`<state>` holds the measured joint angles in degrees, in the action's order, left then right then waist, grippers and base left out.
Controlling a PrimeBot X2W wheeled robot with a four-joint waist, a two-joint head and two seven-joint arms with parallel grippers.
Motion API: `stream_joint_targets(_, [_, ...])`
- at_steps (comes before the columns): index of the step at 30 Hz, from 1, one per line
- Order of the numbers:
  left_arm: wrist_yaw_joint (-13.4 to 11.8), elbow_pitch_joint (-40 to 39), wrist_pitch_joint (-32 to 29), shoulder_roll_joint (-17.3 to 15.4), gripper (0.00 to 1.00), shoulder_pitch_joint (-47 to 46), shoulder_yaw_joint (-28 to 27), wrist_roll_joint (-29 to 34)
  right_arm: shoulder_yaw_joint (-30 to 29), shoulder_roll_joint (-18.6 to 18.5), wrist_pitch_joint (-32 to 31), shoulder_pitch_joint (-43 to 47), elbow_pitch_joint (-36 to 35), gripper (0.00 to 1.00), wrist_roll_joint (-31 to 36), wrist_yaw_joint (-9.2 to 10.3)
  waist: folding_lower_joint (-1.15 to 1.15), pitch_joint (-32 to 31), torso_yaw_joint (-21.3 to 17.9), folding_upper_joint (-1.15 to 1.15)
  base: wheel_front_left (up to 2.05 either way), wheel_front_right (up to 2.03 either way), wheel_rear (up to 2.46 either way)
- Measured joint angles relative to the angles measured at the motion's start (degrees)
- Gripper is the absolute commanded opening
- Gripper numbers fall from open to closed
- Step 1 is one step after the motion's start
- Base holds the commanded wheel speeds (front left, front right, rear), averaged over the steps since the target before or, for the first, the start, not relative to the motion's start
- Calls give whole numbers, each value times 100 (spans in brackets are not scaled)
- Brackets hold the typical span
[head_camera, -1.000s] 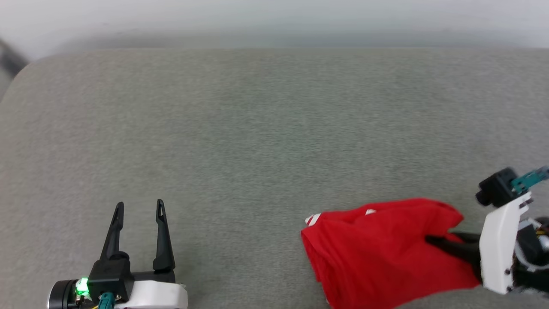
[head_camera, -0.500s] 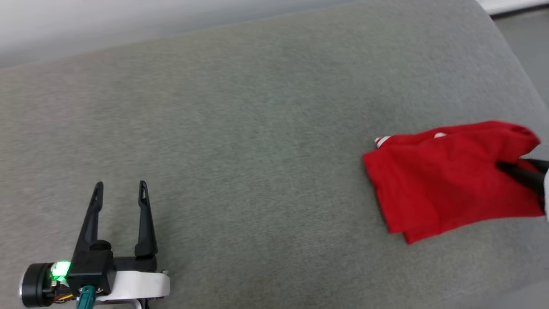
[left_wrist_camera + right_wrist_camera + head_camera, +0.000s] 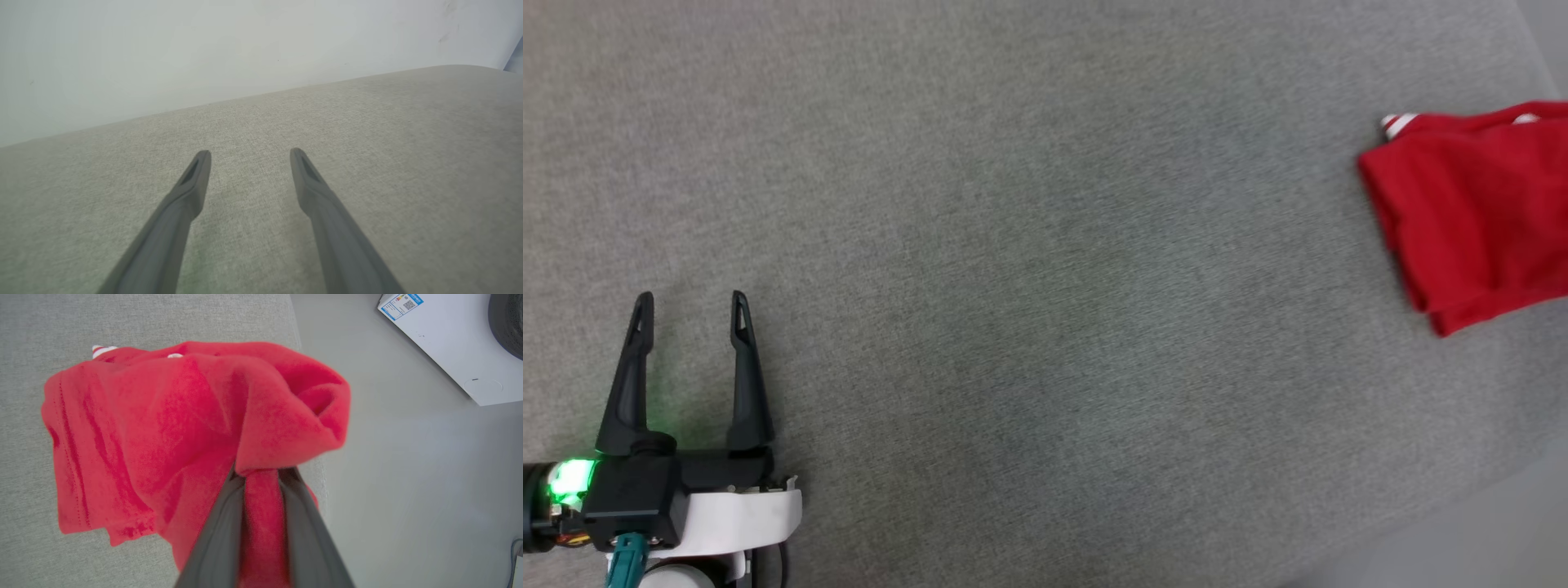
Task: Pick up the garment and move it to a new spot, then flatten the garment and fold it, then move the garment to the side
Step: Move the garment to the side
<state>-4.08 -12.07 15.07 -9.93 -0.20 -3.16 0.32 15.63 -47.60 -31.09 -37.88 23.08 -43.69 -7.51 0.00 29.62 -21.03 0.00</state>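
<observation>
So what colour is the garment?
The garment is red; the right wrist view shows it best.

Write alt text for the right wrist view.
The right gripper pinches a bunched fold of the red garment near the edge of a grey fabric surface. Grey floor and a white box lie beyond.

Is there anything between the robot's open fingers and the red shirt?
Nothing visible. Just grey cushion lies between the left gripper and the shirt, which the right gripper pinches.
</observation>
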Motion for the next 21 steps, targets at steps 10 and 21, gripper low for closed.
stream_joint_targets(10, [-48,-283,7,-47,100,-105,-56,-48,-612,487,517,-556,1324,0,872,-1,0,443,219,0,0,0,0])
stream_joint_targets(21, [-99,135,0,335,100,-5,219,-158,-1058,330,2156,-475,1722,100,2309,-1,0,-494,570,0,0,0,0])
